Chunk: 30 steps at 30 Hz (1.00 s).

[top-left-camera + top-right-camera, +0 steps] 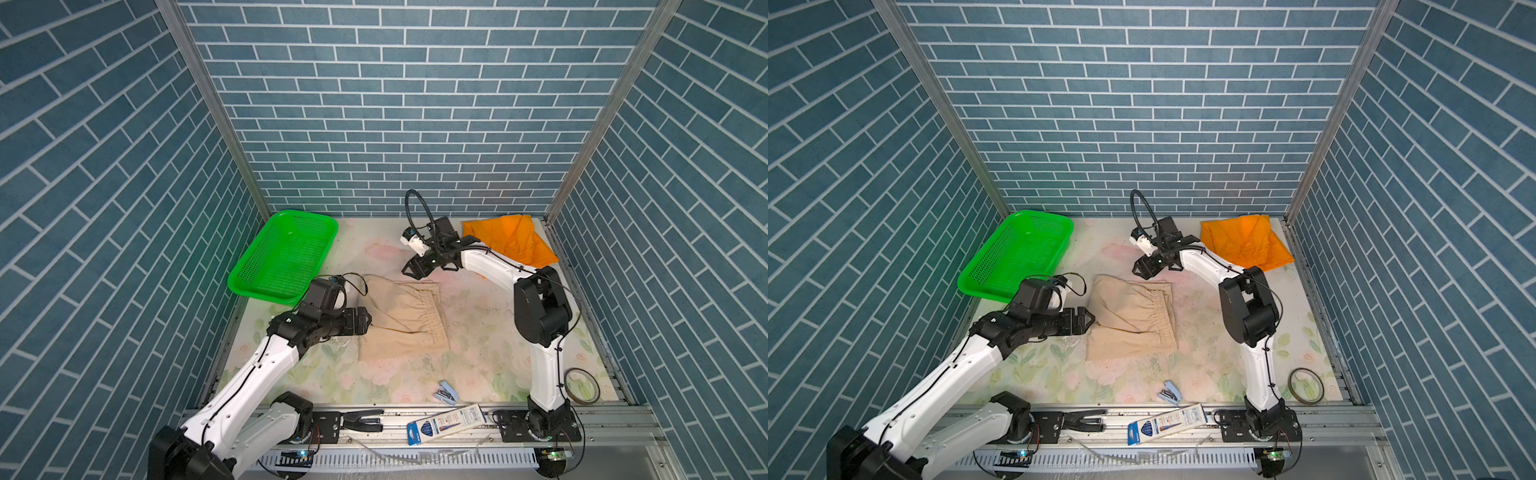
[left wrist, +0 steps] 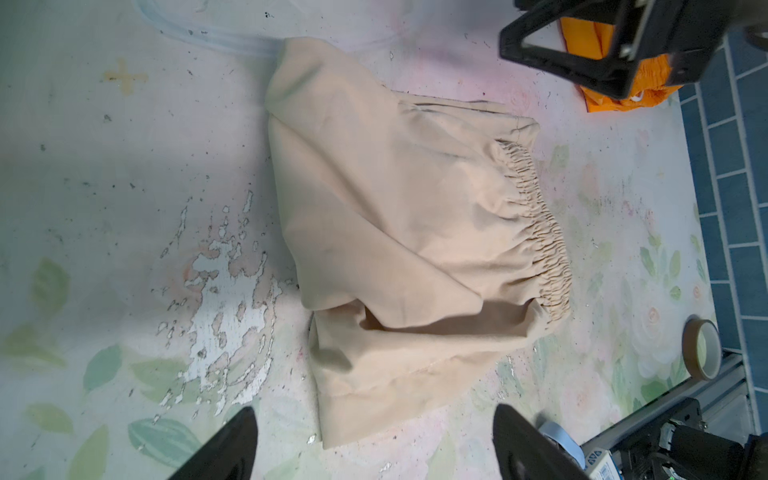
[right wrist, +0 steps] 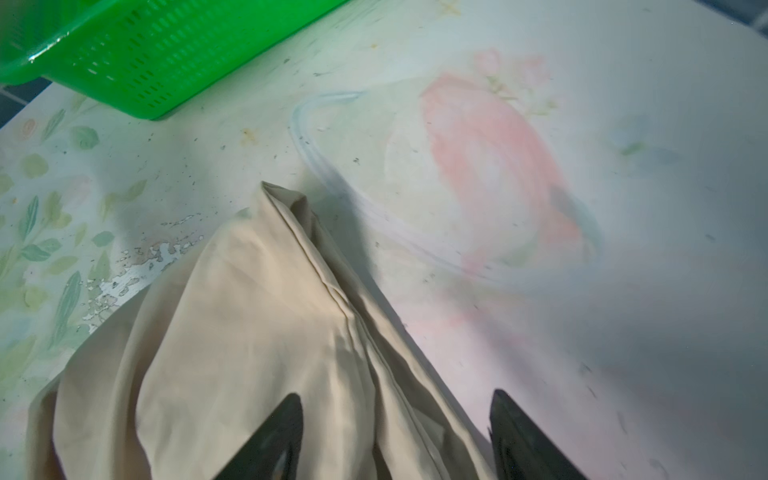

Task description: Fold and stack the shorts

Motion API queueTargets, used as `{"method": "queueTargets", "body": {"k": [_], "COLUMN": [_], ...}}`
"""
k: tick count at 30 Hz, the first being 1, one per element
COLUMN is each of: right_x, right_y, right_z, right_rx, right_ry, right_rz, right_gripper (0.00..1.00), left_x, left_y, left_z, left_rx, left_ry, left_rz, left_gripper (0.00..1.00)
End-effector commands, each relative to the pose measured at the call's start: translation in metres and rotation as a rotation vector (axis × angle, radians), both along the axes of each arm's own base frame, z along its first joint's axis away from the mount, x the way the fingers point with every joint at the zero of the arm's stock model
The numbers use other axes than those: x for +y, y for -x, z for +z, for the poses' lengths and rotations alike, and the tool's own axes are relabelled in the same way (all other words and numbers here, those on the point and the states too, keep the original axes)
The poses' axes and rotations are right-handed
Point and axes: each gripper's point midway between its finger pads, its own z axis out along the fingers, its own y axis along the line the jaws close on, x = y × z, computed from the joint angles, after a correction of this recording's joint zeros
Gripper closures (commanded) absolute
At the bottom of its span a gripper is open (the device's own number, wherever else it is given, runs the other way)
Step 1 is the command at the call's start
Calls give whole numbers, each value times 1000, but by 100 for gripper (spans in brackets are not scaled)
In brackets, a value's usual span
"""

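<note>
Left claw point(image 1: 365, 319): open — just beside beige shorts point(image 1: 407, 328)
Right claw point(image 1: 409, 271): open — above the bench point(image 1: 478, 332)
Orange shorts point(image 1: 513, 243): far right corner

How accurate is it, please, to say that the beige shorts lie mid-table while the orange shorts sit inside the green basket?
One detail is off: the orange shorts are not in the green basket, but on the table by its far right corner, as both top views show. The beige shorts do lie mid-table.
</note>
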Motion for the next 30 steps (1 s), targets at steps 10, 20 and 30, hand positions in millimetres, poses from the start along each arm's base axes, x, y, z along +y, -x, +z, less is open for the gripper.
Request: {"method": "queueTargets", "body": {"k": [10, 20, 30], "right_x": [61, 56, 70], "right_y": [20, 33, 47], "right_z": [-52, -94, -107], "right_rx": [35, 129, 192], "right_ry": [86, 255, 230], "right_rz": [153, 220, 247], "right_gripper": [20, 20, 30], "left_x": [13, 10, 10], "left_y": [24, 22, 21], "left_z": [5, 3, -2], "left_rx": [-12, -3, 10], "left_ry": [23, 25, 15], "left_rz": [36, 17, 14], "left_gripper": [14, 14, 14]}}
